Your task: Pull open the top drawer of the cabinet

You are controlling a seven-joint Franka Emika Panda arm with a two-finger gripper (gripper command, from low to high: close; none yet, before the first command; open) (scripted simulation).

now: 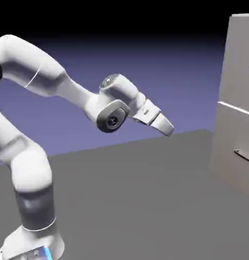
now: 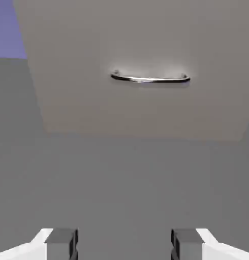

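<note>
Grey cabinet (image 1: 237, 101), end effector (image 1: 168, 129) well apart — jaws parted

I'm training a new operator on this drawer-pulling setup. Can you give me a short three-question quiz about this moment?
1. True or false: the gripper already touches the cabinet.
2. In the hand view, what shows between and beyond the two fingertips? A) a red cube B) a bar handle on a grey drawer front C) nothing but backdrop
3. How do the jaws stand: apart or pressed together?

Key: 1. False; bare table lies between them. 2. B. 3. Apart, with nothing between them.
</note>
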